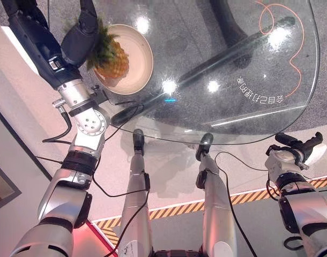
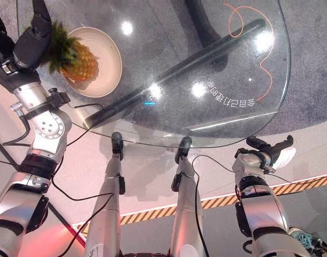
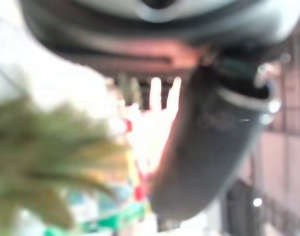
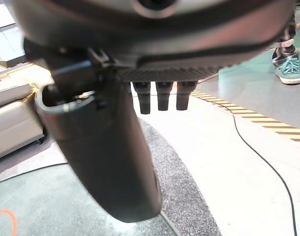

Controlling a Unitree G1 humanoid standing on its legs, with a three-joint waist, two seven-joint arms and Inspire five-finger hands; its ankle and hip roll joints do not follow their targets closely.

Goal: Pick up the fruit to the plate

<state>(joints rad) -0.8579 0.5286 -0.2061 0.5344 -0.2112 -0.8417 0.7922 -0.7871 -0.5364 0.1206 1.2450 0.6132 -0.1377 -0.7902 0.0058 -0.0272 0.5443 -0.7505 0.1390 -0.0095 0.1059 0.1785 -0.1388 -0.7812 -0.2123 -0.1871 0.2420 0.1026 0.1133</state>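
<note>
Now | glass table [image 1: 233, 80], orange cord [image 1: 292, 48] at 2 o'clock | pineapple [image 1: 112, 61] lies on plate [image 1: 139, 59] at 11 | left hand [image 1: 80, 40] open beside its leafy crown | right hand [image 1: 300, 150] at 4, fingers relaxed, empty.

You cannot see whether the left hand [image 1: 80, 35] meets the pineapple [image 1: 111, 60]: its dark bulk is next to the leafy crown beside the plate [image 1: 143, 59], and its fingers run off the frame's top edge. In the left wrist view the crown [image 3: 51, 157] is a green blur, so no grip can be read there. The pineapple hides part of the plate's bowl. The glass worktop [image 1: 249, 64] is cut off at the top. Near the striped floor tape [image 4: 283, 130], a person's shoe [image 4: 287, 69] is cropped by the picture's edge.
</note>
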